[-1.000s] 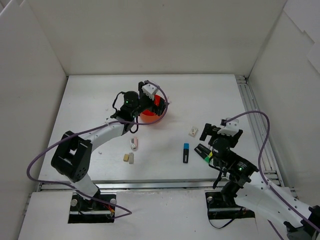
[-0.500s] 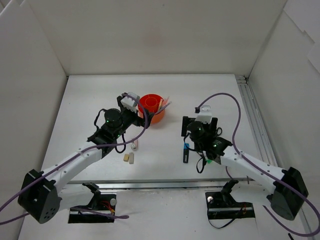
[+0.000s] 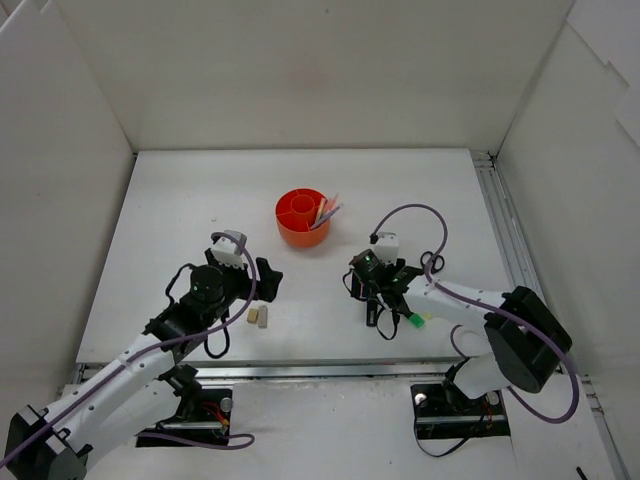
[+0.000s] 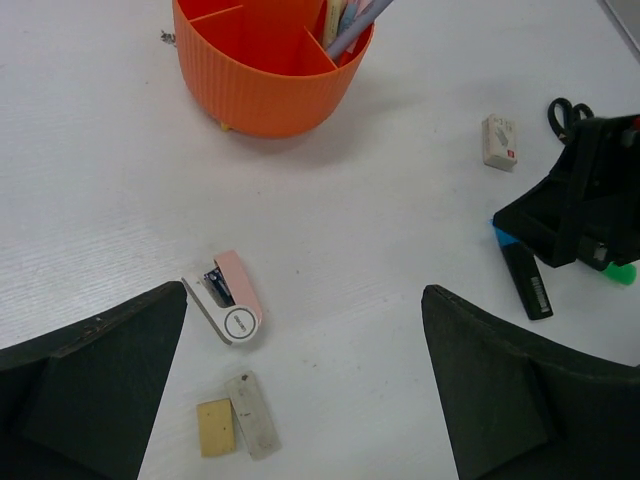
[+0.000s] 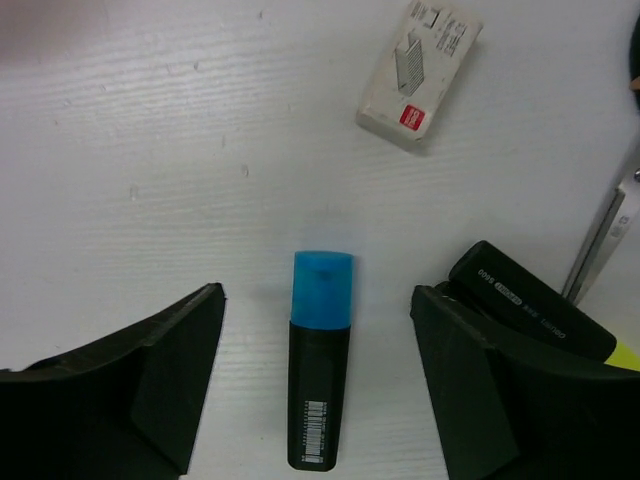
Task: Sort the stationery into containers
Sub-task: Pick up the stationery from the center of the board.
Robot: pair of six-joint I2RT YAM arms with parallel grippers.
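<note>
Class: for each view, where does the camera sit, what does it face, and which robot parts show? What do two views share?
Top external: above and behind the bases, looking down on the table; left arm and right arm show.
Left wrist: on the left arm, facing the orange organiser and tan erasers; open left claw below.
Right wrist: on the right arm, looking down at the blue highlighter; right claw straddles it.
Shared: both wrist views show that highlighter.
</note>
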